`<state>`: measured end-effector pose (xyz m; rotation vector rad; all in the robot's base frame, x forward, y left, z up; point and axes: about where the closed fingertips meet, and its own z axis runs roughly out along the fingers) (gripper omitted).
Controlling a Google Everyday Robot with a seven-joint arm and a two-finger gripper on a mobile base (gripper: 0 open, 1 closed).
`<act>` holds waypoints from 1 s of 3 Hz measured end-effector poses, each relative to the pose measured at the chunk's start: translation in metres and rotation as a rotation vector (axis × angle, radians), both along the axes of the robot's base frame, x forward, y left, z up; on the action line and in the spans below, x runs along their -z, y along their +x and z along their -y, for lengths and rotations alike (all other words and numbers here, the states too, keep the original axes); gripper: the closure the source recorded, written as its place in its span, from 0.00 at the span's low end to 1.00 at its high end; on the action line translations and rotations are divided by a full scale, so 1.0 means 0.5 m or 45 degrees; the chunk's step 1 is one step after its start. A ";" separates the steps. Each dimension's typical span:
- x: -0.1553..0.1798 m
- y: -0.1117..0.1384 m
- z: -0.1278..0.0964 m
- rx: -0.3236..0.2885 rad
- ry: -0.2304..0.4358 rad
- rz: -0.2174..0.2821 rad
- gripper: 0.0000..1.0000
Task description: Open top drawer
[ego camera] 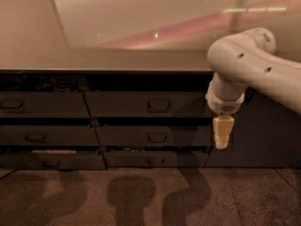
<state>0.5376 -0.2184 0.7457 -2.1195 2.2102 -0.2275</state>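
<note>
The top drawer (122, 105) is the dark grey front in the upper row under the counter, with a small loop handle (159, 105) at its centre. It sits flush with the fronts around it. My gripper (221, 143) hangs pointing down from the white arm (244, 65). It is just right of the drawer's right edge, level with the middle row, and well right of the handle. It holds nothing that I can see.
Another top-row drawer front (42, 105) lies to the left. Lower drawer fronts (150, 137) (153, 159) sit below. The counter top (117, 60) overhangs the drawers. A dark cabinet panel (263, 140) is on the right. Carpet floor (141, 197) runs along the front.
</note>
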 end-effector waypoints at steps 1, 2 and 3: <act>0.026 -0.022 0.007 -0.007 -0.018 -0.040 0.00; 0.034 -0.011 0.054 0.032 0.137 -0.074 0.00; 0.035 -0.016 0.060 -0.077 0.341 -0.142 0.00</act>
